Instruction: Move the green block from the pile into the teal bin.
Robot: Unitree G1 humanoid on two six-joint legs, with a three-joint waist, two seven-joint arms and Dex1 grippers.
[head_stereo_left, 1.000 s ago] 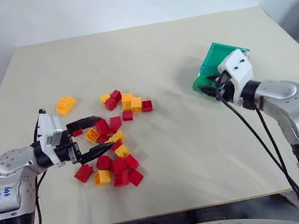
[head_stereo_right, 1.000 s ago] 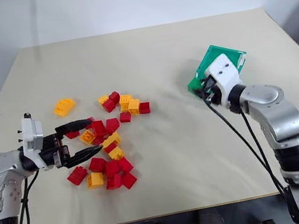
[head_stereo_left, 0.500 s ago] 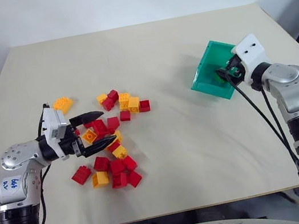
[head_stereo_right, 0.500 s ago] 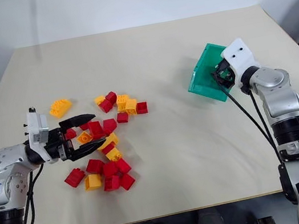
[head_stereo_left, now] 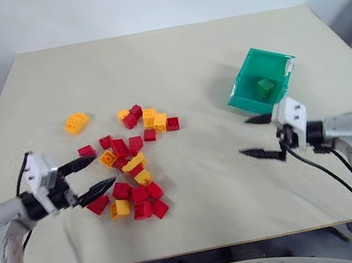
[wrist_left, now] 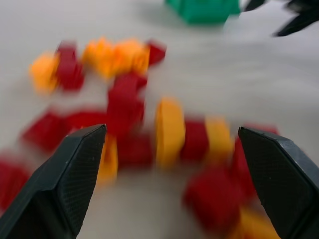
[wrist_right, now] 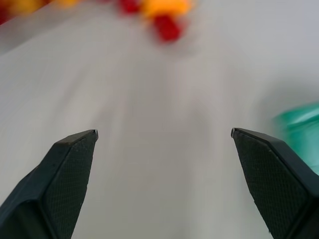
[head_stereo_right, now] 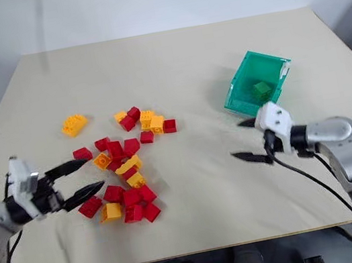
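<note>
With the green block (head_stereo_left: 264, 86) lying inside the teal bin (head_stereo_left: 284, 86), the right end effector (head_stereo_left: 259, 136) hangs spread and empty just before it; the left end effector (head_stereo_left: 92, 175) gapes beside the pile (head_stereo_left: 131, 166).

Motion blurred the pile (wrist_left: 134, 129) in the left wrist view; the teal bin (wrist_left: 203, 10) was cut off by the top edge, upper centre.

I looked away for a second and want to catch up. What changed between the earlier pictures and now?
The right gripper has pulled back out of the teal bin, open, leaving the green block inside. The left gripper, open throughout, drew back from the pile. The bin now sits flat; the bricks lie as before.
</note>
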